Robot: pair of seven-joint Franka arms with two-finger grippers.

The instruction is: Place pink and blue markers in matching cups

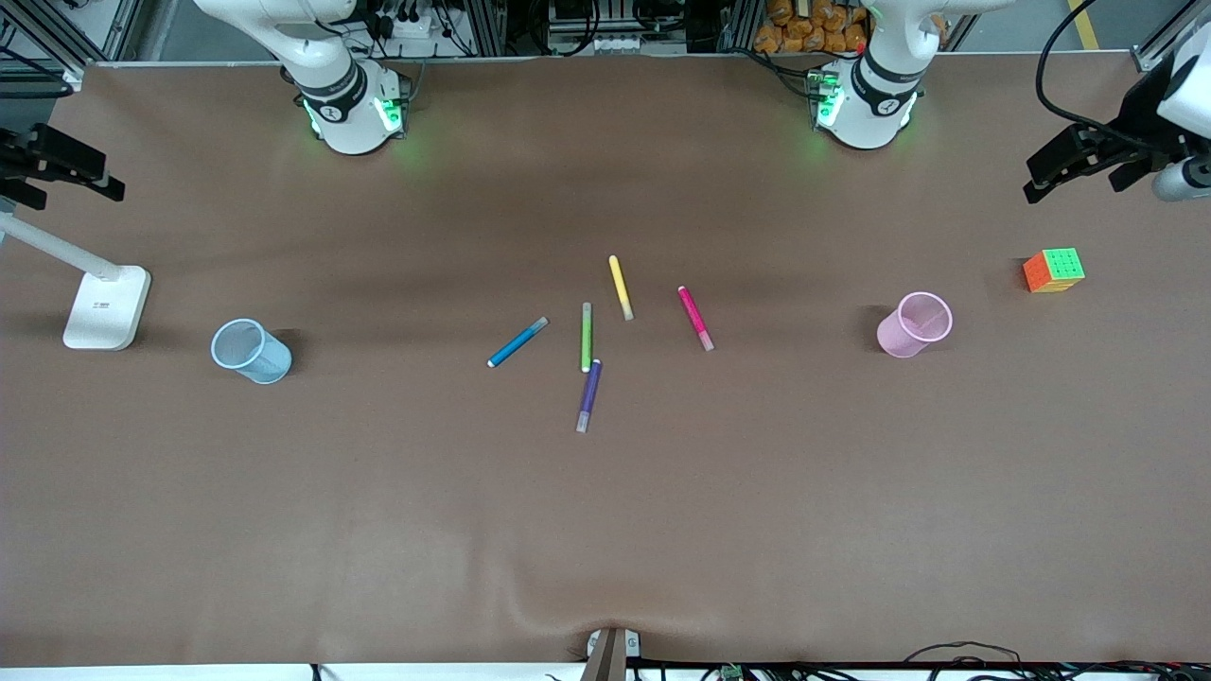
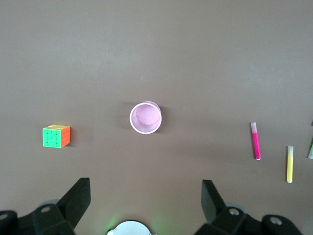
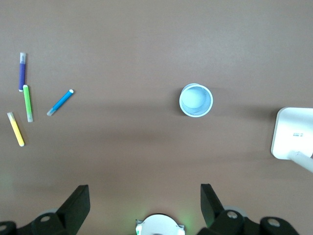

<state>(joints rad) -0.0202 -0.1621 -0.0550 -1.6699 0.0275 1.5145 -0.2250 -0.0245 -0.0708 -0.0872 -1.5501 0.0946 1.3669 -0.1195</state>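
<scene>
Lying loose: five markers, pink marker and blue marker included; two cups.

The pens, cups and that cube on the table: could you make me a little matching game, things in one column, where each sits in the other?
Things:
1. pink marker
2. blue marker
3. pink cup
4. puzzle cube

Places:
A. nearest the left arm's end of the table
B. lying flat beside the yellow pen
C. upright, between the cube and the pens
D. lying flat, on the side of the green pen toward the blue cup

Pairs: 1-B, 2-D, 3-C, 4-A
</scene>
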